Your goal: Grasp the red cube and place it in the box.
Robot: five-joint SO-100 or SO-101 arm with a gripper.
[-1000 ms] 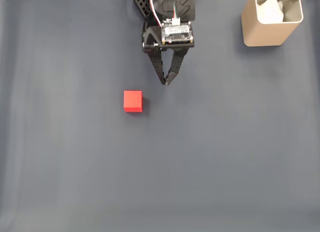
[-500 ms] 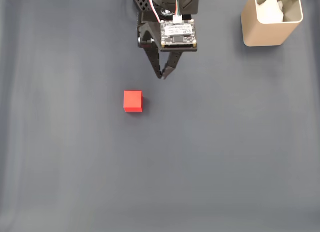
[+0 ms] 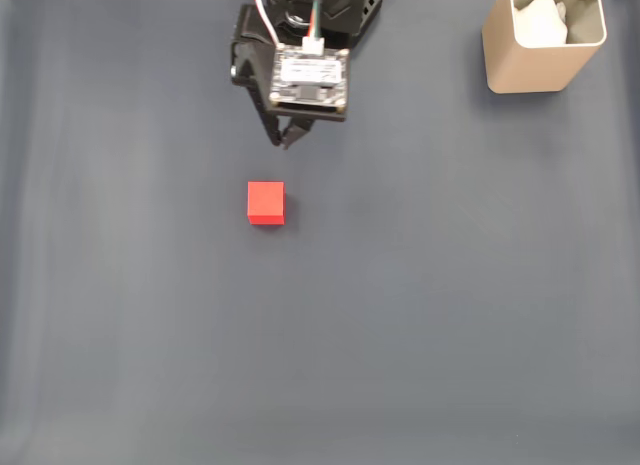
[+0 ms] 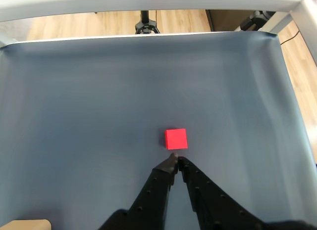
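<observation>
Fingertips of the gripper (image 4: pixel 175 161) are pressed together with nothing between them, and in the wrist view they point straight at the red cube (image 4: pixel 176 138), which lies just beyond them on the grey cloth (image 4: pixel 74 121). In the fixed view the gripper (image 3: pixel 286 142) hangs near the cloth's top edge, a little left of its middle, with the red cube (image 3: pixel 266 202) close below it and slightly to the left, near but not touching. The box (image 3: pixel 545 40) stands at the top right corner of the cloth, well apart from both, with something pale and crumpled (image 3: pixel 540 20) already inside; what it is cannot be told.

The step in hand appears to be the approach for the grasp. To do it well, the fingers would need to spread wider than the cube before they descend, since clenched tips would only push it away. The arm should come down so that one finger passes on each side of the cube, flat against opposite faces and not across a corner, low enough to catch the body and not just the top edge. The cloth looks smooth, so a nudged cube could slide.

Counted: one red cube, one box, one gripper.
</observation>
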